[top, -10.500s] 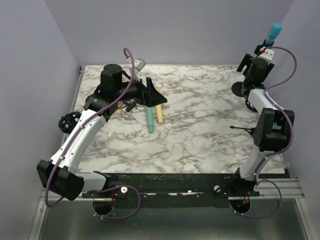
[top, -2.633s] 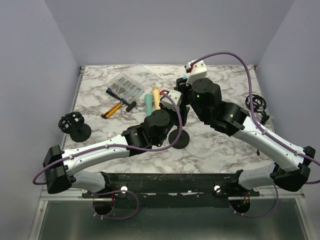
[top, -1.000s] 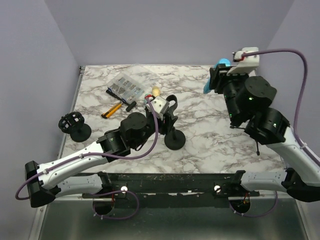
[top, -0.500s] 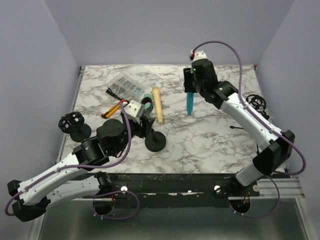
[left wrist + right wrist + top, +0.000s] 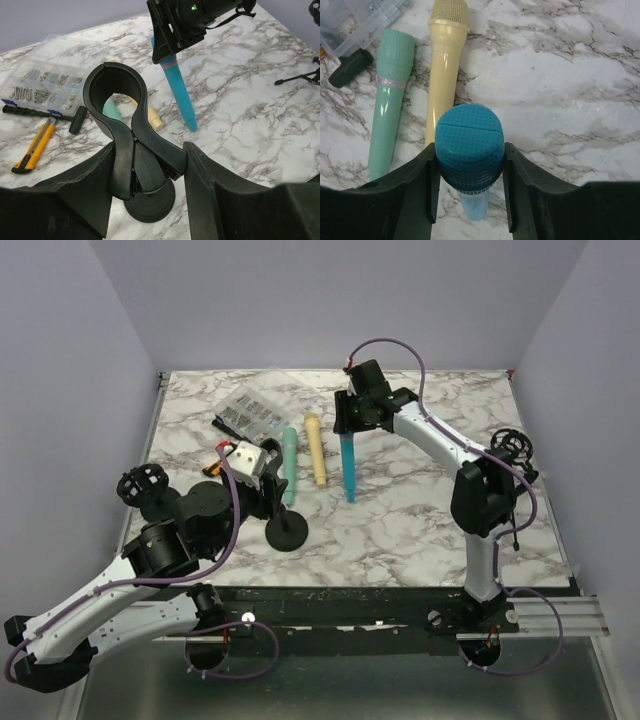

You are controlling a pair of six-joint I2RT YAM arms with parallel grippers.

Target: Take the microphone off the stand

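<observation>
Setting the freed microphone down looks to be the step in hand; the blue microphone [image 5: 347, 465] is gripped between the right fingers [image 5: 346, 426], which are closed on its body just below the head; its head sits up against the wrist and its tail points down and away from them, toward the tabletop [image 5: 420, 510]; whether the tail touches the marble I cannot tell. The left fingers [image 5: 269, 494] are closed on the neck of the stand [image 5: 287, 533], with its clip [image 5: 91, 95] rising just beyond their tips and holding nothing, so the removal itself appears done. Just beside the right fingers, on their left in the wrist view, lie a yellow microphone [image 5: 445, 75] and, one further out, a green microphone [image 5: 390, 95], both flat on the tabletop. The next move, I judge, calls for tipping the blue one over until it lies flat alongside the yellow without knocking it, then parting the right fingers and lifting clear; the left need only keep the stand steady.
</observation>
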